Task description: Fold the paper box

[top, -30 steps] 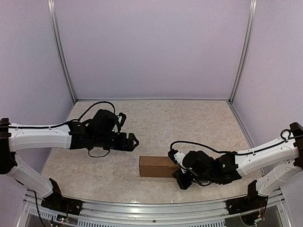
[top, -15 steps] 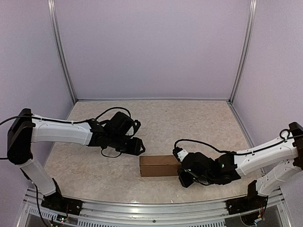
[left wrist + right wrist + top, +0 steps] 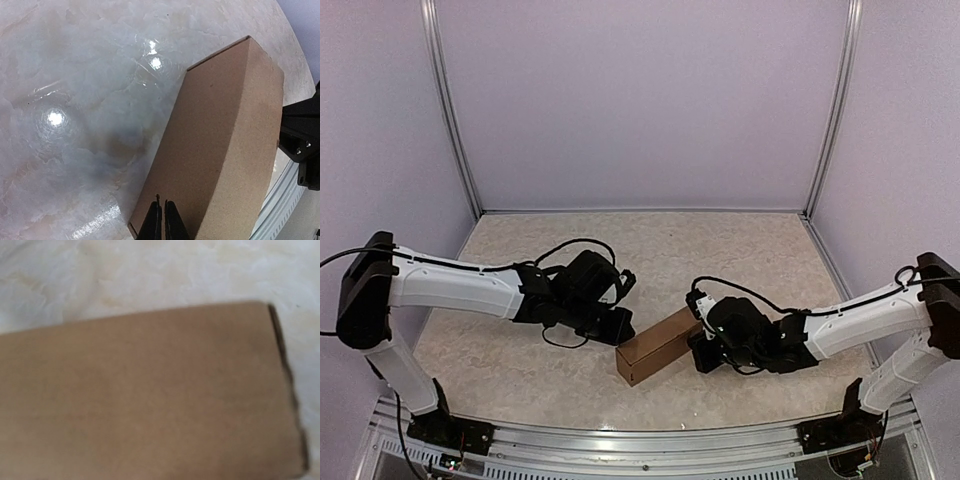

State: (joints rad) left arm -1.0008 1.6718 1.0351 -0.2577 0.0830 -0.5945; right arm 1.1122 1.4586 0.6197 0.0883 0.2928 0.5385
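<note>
The paper box (image 3: pixel 658 345) is a slim closed brown carton lying slantwise on the table, its right end turned toward the back. In the left wrist view the paper box (image 3: pixel 220 145) runs away from the camera. My left gripper (image 3: pixel 163 222) is shut, its tips close together over the box's near left end, with nothing seen between them. From above, the left gripper (image 3: pixel 623 328) sits at the box's left end. My right gripper (image 3: pixel 700 342) is against the right end. Its fingers are hidden in the right wrist view, which the blurred paper box (image 3: pixel 150 400) fills.
The box rests on a pale marbled tabletop (image 3: pixel 670 250) enclosed by lilac walls. A metal rail (image 3: pixel 640 440) runs along the near edge, just in front of the box. The right gripper's black body (image 3: pixel 302 150) shows at the right of the left wrist view.
The left gripper went from open to shut while moving right to the box's left end. The box turned, its right end swinging toward the back with the right gripper.
</note>
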